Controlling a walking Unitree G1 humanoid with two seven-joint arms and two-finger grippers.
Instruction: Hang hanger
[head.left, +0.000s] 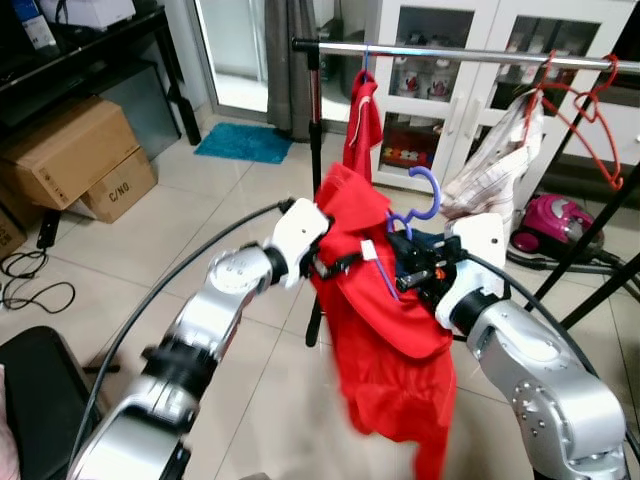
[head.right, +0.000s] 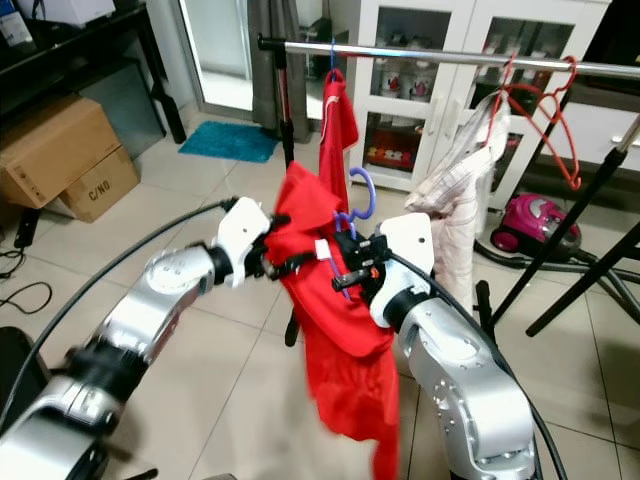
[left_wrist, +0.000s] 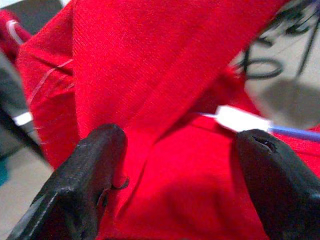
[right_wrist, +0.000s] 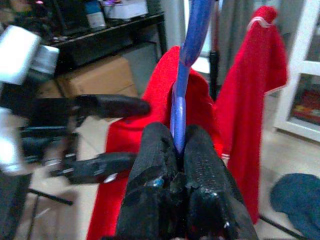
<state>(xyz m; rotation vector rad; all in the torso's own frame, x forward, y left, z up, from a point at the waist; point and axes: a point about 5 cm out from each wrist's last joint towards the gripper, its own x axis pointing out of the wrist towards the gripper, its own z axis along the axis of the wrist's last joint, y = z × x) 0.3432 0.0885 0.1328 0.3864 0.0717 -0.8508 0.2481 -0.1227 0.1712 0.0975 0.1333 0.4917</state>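
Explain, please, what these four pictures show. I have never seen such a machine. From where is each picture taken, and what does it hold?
This is a walking household robot with two silver arms. Two pictures come from cameras on its head, two from its wrists. The right gripper is shut on a purple hanger carrying a red shirt. The left gripper is open around the shirt's cloth. Behind stands a clothes rail with another red garment, where the hanger should go.

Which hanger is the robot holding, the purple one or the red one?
The purple hanger, carrying the red shirt. The right gripper is shut on it, below the rail. The empty red hanger hangs on the rail.
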